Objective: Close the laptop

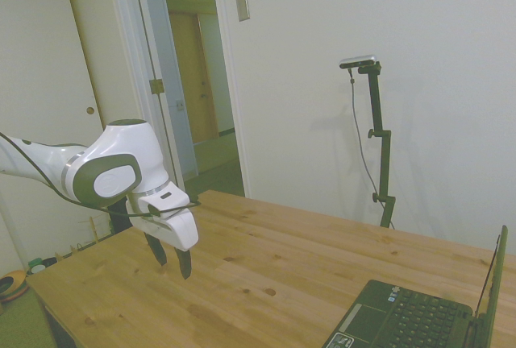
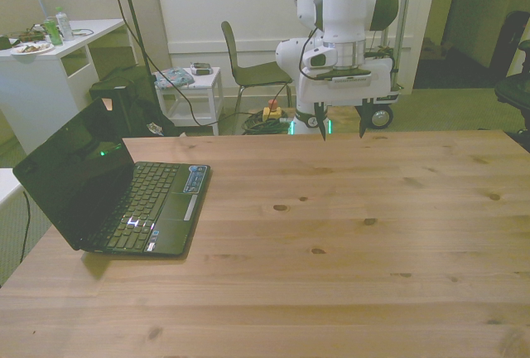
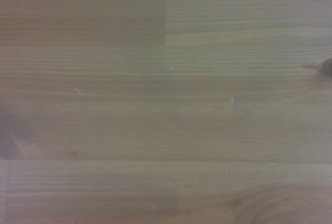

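Counting one laptop [image 2: 116,192] — lid up

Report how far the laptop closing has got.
Nothing is done yet: the laptop sits open on the table, screen upright. The gripper hangs open and empty above the far edge, well apart from the laptop. The wrist view shows only bare wood. Left: reach the lid and push it down.

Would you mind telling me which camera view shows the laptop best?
The front view: the whole laptop is visible there, open, with screen, keyboard and palm-rest sticker, at the table's left side in that view. The side view catches only its cropped corner at the frame's lower right. The wrist view shows bare wood only.
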You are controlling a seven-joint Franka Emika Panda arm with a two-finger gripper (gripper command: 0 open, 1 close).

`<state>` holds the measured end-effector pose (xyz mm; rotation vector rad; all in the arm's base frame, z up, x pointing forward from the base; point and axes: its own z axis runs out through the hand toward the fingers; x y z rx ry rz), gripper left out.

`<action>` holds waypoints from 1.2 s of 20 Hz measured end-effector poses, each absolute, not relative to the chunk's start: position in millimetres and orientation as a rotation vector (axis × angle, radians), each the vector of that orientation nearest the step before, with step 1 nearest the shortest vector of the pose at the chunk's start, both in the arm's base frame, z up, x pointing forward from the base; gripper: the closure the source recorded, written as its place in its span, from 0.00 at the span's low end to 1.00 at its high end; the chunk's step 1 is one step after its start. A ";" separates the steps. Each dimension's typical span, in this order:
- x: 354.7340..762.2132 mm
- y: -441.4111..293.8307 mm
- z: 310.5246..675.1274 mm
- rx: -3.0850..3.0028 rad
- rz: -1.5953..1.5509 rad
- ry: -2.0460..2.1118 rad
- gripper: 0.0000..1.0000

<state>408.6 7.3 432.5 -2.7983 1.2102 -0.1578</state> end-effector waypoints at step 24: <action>407.9 -361.1 581.4 -2.426 -0.408 1.783 0.00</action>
